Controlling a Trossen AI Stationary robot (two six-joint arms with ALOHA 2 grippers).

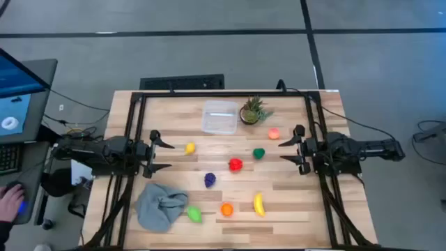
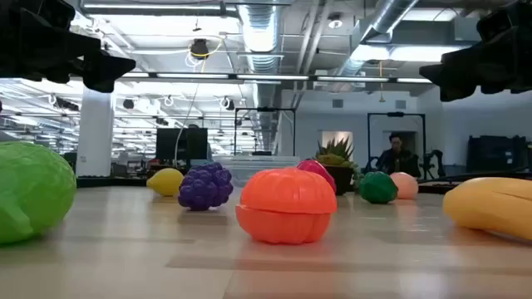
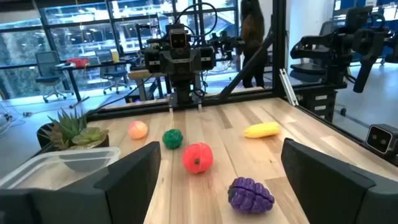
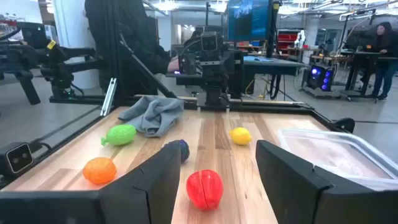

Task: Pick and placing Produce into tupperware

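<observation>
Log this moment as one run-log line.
left pincer: open, empty | right pincer: open, empty | tupperware: empty | produce: all on table

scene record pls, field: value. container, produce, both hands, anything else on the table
container: clear tupperware, empty, at the table's far edge
beside container: potted plant
produce on table: lemon, peach, green round piece, red tomato, purple grapes, banana, orange piece, green piece
produce in container: none
other: grey cloth, near-left of the table
left hand: open, empty, at the left side
right hand: open, empty, at the right side
</observation>
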